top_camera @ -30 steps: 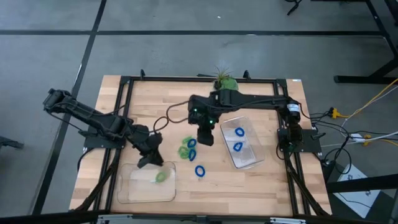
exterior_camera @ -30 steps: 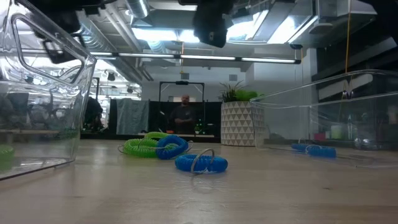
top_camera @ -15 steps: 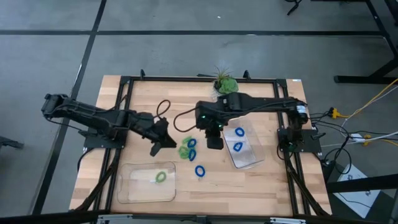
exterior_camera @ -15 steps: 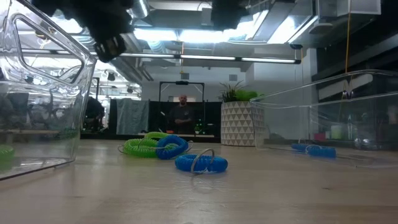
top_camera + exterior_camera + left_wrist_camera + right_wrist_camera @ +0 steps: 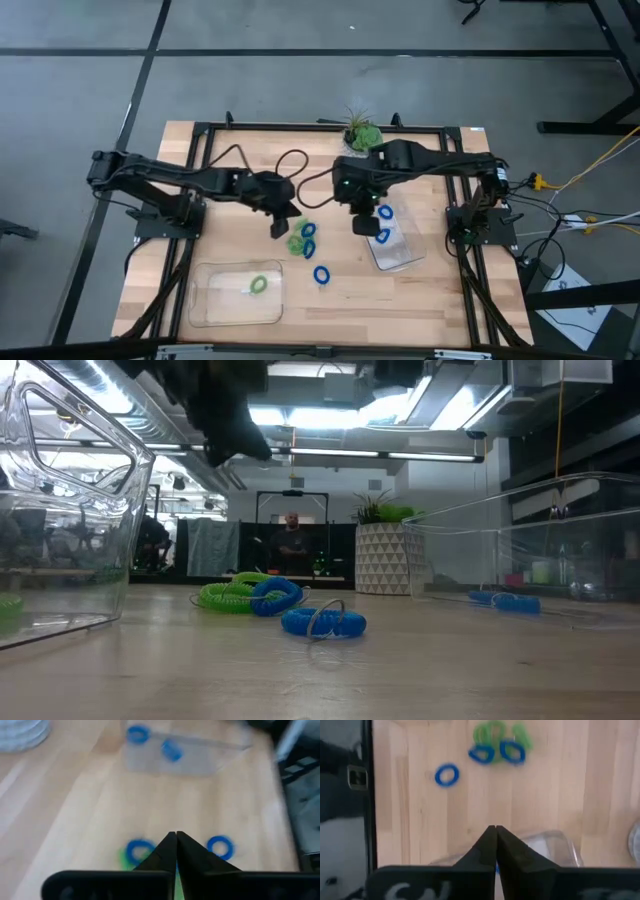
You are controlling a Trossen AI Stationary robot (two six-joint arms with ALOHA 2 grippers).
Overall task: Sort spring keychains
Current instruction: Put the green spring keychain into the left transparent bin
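high view: the left tool (image 5: 279, 228) hangs just beside the tangled clump of green and blue spring keychains (image 5: 302, 238) mid-bench, fingers pressed together on nothing. the right tool (image 5: 362, 222) hovers at the edge of the right clear tray (image 5: 400, 258), also pinched closed and empty. one blue keychain (image 5: 321, 274) lies apart; a green one (image 5: 259, 285) sits in the left tray (image 5: 235, 308). risk: with closed fingers the left tool could only shove the clump, and the interlocked coils may drag a blue one along with a green.
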